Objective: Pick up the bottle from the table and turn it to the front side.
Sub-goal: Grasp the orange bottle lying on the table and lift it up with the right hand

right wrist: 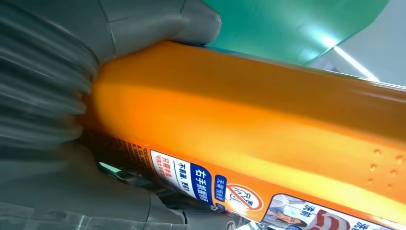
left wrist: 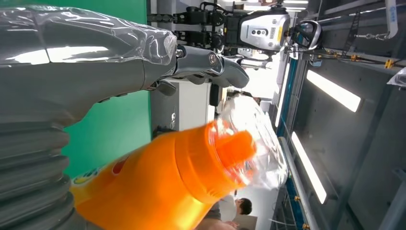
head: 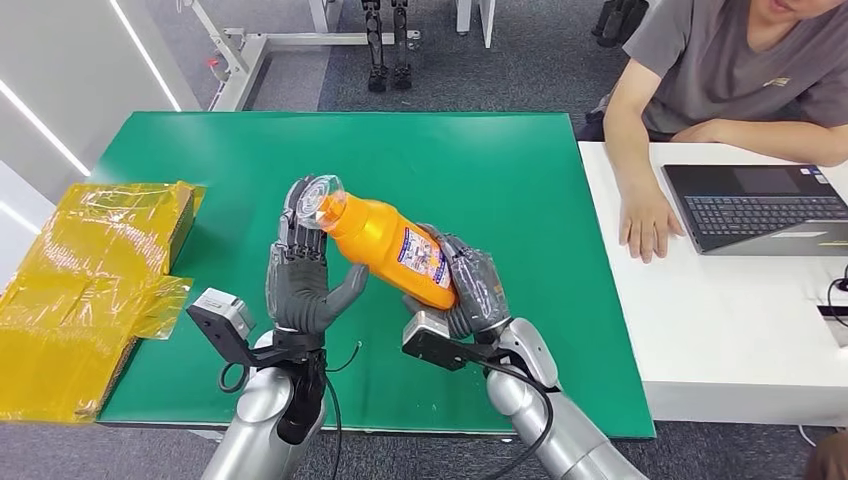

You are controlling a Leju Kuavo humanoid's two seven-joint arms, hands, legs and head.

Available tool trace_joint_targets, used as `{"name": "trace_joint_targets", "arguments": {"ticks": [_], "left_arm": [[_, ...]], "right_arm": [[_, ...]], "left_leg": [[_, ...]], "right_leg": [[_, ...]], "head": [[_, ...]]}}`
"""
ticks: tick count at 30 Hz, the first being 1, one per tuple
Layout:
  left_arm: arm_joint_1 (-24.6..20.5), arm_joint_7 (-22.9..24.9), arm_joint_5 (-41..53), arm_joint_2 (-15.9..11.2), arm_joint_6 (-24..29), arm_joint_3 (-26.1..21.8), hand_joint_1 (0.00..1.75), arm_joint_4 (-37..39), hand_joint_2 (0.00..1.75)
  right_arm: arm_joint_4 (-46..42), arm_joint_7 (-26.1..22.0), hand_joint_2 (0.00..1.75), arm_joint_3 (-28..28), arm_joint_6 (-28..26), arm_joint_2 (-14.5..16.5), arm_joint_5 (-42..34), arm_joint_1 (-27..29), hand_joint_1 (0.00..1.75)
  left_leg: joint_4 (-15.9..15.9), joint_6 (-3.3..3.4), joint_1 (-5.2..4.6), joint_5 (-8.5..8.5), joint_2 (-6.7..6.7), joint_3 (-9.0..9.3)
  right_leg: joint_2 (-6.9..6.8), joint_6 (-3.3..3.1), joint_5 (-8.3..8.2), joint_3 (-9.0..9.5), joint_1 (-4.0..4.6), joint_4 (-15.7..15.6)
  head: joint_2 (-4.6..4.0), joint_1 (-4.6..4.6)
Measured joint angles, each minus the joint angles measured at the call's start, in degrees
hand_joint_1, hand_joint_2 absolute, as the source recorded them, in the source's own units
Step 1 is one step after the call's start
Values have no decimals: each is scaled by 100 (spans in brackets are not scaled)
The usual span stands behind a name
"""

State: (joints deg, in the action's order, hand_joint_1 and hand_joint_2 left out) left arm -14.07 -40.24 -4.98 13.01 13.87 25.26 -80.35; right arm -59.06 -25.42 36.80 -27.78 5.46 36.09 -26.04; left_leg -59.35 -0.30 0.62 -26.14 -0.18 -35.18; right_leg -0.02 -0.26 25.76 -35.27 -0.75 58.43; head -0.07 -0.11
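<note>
An orange bottle [head: 390, 250] with a clear cap and a printed label hangs tilted above the green table [head: 500, 170], cap end up and to the left. My right hand [head: 472, 290] grips its lower body; the right wrist view has the bottle [right wrist: 263, 129] pressed against the grey palm [right wrist: 48, 96]. My left hand [head: 300, 270] stands upright beside the cap end with fingers straight, the fingertips behind the cap and the thumb reaching toward the neck without closing. From the left wrist the bottle's cap end is seen close up and the fingers [left wrist: 206, 64] stay extended.
Yellow film-wrapped packages [head: 90, 290] lie at the table's left edge. A white table [head: 720, 340] adjoins on the right with a laptop [head: 760, 205]; a seated person rests a hand [head: 645, 225] on it. Green surface lies bare behind the bottle.
</note>
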Motion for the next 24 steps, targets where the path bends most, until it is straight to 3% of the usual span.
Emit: {"name": "trace_joint_targets", "arguments": {"ticks": [24], "left_arm": [[-8, 0, -66, 13, -60, -267, 0, 0, 175]], "right_arm": [[586, 7, 175, 448, 656, 285, 281, -502, 175]], "left_leg": [[0, 0, 0, 0, 0, 0]], "right_leg": [[1, 0, 0, -1, 0, -1]], "head": [[0, 0]]}}
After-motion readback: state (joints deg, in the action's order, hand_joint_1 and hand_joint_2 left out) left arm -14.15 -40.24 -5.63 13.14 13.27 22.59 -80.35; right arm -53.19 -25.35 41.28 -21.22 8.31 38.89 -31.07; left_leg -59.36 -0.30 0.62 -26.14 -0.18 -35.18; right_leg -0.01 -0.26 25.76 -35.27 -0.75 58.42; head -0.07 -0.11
